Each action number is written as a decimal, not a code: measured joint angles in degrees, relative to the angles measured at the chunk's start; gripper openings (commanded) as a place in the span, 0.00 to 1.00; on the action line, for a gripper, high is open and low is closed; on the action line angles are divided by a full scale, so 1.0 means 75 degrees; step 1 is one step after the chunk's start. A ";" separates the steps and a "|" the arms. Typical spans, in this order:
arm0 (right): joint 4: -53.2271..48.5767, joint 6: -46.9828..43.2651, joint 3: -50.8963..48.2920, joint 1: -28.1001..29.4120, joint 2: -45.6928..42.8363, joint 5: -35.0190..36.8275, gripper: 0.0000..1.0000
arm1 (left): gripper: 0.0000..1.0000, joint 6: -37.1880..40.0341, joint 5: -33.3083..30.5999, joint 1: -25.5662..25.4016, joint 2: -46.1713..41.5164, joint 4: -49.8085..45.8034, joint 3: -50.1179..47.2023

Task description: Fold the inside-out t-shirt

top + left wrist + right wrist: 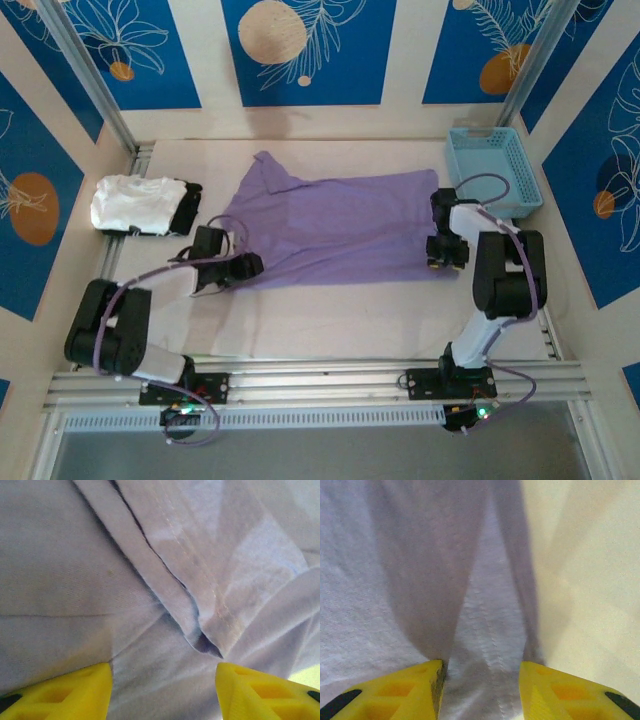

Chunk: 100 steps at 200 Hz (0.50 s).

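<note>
Blue panels printed with pale leaves wall in a cream table (330,320), where the inside-out t-shirt (340,225), lavender, lies spread flat at the centre. The left gripper (232,266) sits low over the shirt's left edge, its yellow jaws parted above creased fabric and a stitched hem. The right gripper (443,252) hangs at the shirt's right edge, jaws likewise apart. A light-blue basket (495,170) stands in the far right corner; a folded white garment (132,203) lies far left, touching a folded black garment (187,207).
</note>
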 measured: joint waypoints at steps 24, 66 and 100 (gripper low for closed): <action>0.0804 -0.0516 -0.0251 0.1524 -0.1093 0.0026 0.55 | 0.59 -0.0023 -0.0090 0.0149 -0.0629 -0.0370 -0.0070; 0.2894 -0.1988 0.0274 0.5109 -0.1116 -0.1119 0.64 | 0.55 -0.0181 -0.0134 0.0720 -0.0734 -0.0428 -0.0119; 0.3870 -0.2801 0.1393 0.6508 0.0577 -0.1769 0.65 | 0.51 -0.0312 -0.0146 0.0871 -0.0734 -0.0367 -0.0463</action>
